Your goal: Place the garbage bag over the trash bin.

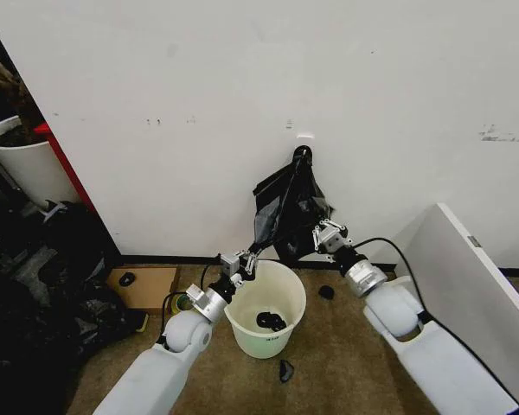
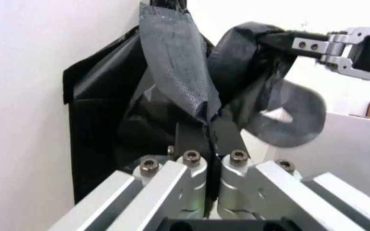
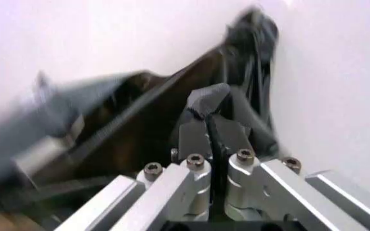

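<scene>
From the head view, our left tool (image 1: 246,259) and right tool (image 1: 326,235) each pinch the garbage bag (image 1: 290,207), which hangs against the wall at twelve o'clock above the trash bin (image 1: 246,333). In the left wrist view, the pads are clamped on a black fold. In the right wrist view, likewise. We judge the thin film could slip or tear if pulled apart unevenly.

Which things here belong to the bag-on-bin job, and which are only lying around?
Job: garbage bag, pinched by left gripper and right gripper; trash bin below.

Lying about: plant pot, cardboard sheet, black scrap on floor.
</scene>
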{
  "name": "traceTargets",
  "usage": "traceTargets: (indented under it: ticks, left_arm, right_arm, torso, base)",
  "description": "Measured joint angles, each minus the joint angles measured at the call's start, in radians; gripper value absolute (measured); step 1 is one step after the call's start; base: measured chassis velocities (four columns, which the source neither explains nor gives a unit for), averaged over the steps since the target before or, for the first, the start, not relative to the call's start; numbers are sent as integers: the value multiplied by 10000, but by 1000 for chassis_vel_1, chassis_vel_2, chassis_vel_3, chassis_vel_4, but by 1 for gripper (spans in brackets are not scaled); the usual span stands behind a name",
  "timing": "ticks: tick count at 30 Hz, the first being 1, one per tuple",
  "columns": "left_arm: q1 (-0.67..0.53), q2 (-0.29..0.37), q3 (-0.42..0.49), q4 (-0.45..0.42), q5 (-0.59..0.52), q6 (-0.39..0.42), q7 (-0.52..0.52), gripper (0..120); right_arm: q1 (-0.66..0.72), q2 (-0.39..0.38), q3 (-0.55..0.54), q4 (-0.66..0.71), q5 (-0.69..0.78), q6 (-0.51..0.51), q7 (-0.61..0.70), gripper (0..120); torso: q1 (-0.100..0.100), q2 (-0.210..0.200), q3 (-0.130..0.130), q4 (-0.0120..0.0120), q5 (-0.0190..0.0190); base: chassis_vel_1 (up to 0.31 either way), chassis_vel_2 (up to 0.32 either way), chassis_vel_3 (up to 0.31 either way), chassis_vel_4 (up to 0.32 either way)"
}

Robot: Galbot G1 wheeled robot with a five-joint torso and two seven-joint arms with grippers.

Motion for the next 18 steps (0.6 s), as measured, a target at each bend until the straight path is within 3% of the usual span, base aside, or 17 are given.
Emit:
traceTargets:
  ticks: [3,4,9,18]
  left_arm:
    - [-113,-4,17,27,-49,-1,-2,0]
    - [-113,-4,17,27,-49,-1,-2,0]
    - [-296,-11,-82,28,-300,0,-101,0]
    - [-464,-7,-309,157,-631,17,-299,0]
  right_arm:
    - [-110,488,8,-453,2642,977,-828,0]
    - [-110,488,8,-453,2642,977,-828,0]
    - [-229,1212,237,-767,5420,1842,-2257,0]
    - [-569,2218,644,-794,6447,2553,-3994,0]
  torso:
    - [0,0,0,0,2]
    - [0,0,0,0,2]
    - [0,0,1,0,2]
    - [0,0,0,1,0]
  base:
    - [0,0,0,0]
    - [0,0,0,0]
    - [0,0,0,0]
    - [0,0,0,0]
